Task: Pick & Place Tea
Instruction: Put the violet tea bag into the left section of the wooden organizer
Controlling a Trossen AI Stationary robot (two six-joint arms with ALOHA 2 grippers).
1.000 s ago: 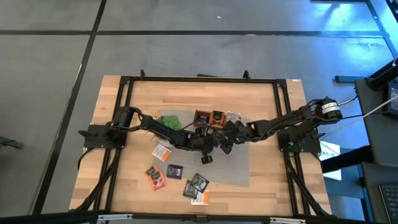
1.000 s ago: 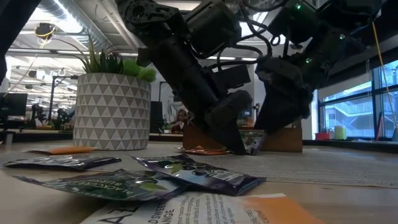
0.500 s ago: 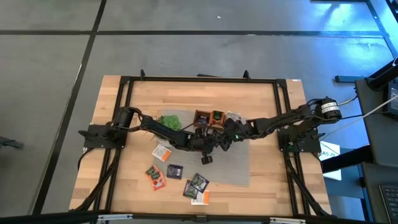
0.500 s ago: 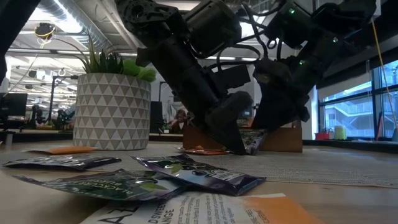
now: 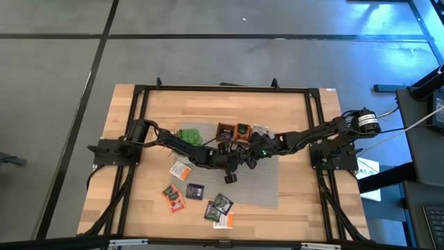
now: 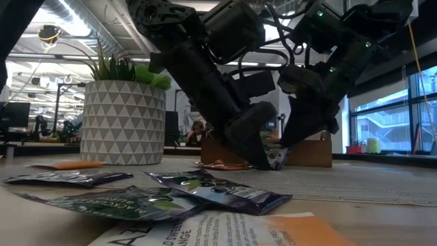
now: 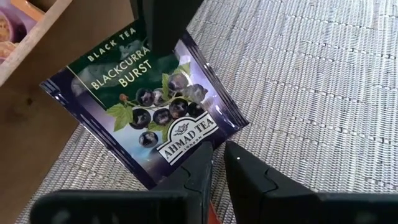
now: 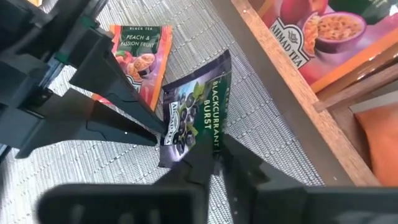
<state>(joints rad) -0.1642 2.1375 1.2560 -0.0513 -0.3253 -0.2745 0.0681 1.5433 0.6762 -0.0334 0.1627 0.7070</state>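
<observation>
While the left tool (image 7: 214,163) and the right tool (image 8: 217,151) both pinch opposite edges of the dark purple blackcurrant tea sachet (image 7: 149,106) beside the brown wooden box (image 8: 298,81), a handover seems underway, so one tool should release next.

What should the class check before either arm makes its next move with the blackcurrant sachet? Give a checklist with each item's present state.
1. Left gripper pinches a corner of the blackcurrant sachet: ok.
2. Right gripper is closed on the sachet's opposite edge: ok.
3. Sachet is lifted off the woven mat: cannot tell.
4. Peach sachet on the mat is not caught in either grip: ok.
5. Wooden box is right beside the sachet: ok.
6. Free room in the box compartment meant for this sachet: cannot tell.
</observation>
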